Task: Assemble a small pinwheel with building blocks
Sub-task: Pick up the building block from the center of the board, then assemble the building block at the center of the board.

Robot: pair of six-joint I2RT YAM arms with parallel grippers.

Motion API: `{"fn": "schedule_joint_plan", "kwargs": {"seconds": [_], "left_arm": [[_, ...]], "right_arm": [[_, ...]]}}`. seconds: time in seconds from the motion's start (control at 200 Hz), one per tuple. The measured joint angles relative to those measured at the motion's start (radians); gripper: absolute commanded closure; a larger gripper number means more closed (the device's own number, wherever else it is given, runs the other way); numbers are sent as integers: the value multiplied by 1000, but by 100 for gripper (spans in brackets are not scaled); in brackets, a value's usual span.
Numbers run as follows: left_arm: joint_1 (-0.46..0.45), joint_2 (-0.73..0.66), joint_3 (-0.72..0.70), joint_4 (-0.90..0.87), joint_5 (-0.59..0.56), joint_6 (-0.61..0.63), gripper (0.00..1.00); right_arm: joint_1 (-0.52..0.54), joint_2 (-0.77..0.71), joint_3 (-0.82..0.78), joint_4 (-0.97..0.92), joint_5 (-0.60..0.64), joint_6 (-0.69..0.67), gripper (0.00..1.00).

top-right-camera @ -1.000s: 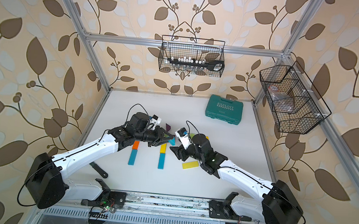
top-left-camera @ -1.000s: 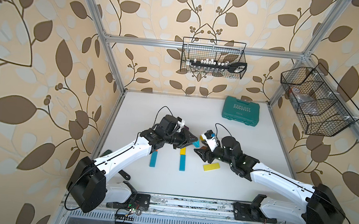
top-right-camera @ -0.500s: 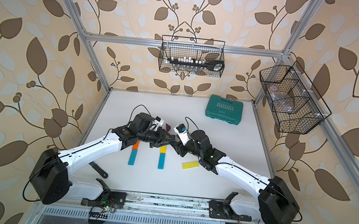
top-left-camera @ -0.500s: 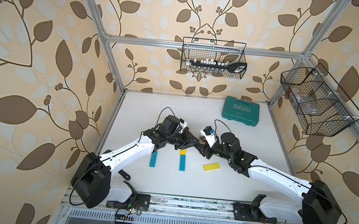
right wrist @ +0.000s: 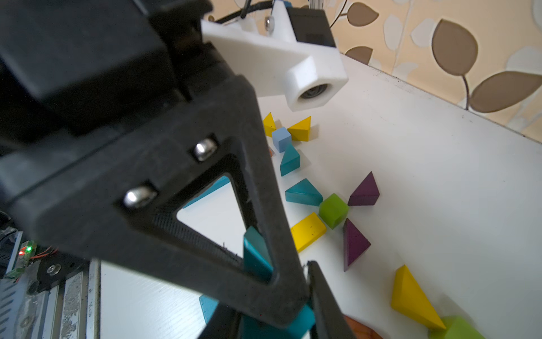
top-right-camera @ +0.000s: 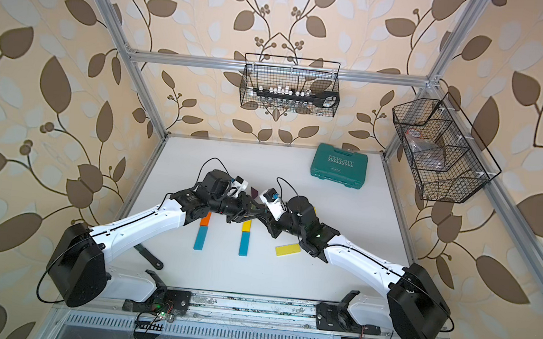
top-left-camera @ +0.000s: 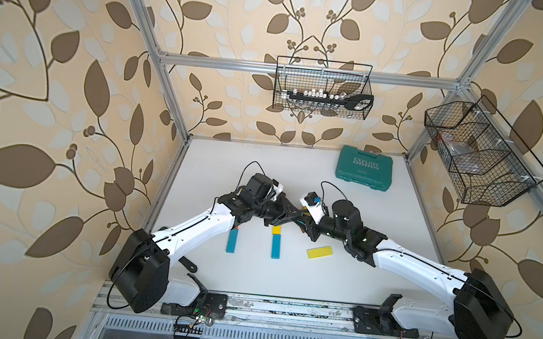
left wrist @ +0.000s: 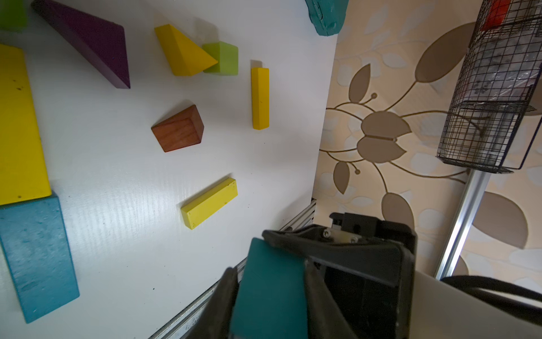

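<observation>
The right end effector [right wrist: 275, 318] has closed onto the teal block [left wrist: 271, 281]; the left end effector [left wrist: 269, 305] grips it too.

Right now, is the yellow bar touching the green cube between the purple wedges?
Not touching. In the right wrist view the end of the yellow bar stops just short of the green cube, with a narrow gap showing between them.

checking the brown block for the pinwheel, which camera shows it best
The left wrist view: the brown block lies whole, sharp and unobstructed on the table. The right wrist view catches only what seems a blurred brown sliver at the frame edge. In both top views the arms hide it.
</observation>
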Motion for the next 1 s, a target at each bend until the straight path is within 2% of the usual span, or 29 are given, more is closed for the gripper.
{"fn": "schedule_joint_plan", "kwargs": {"seconds": [0.07,0.15,0.3,0.395,0.565,0.775,1.0], "left_arm": [[0,-8,0,-12,-16,14,32],[11,-32,0,-25,-35,28,15],[72,-124,0,-88,-76,82,3],[109,-182,13,-156,-122,150,1],[113,-197,95,-313,-205,313,1],[113,-198,107,-442,-269,461,1],[114,-201,107,-492,-303,548,1]], "right_arm": [[-13,-5,0,-36,-2,-3,95],[-51,-23,0,-93,-1,-8,96],[-167,-88,3,-220,8,-17,96],[-239,-73,40,-320,54,-21,96],[-293,66,93,-389,122,-43,97],[-434,251,152,-408,96,-82,97],[-446,349,211,-412,50,-142,96]]}}
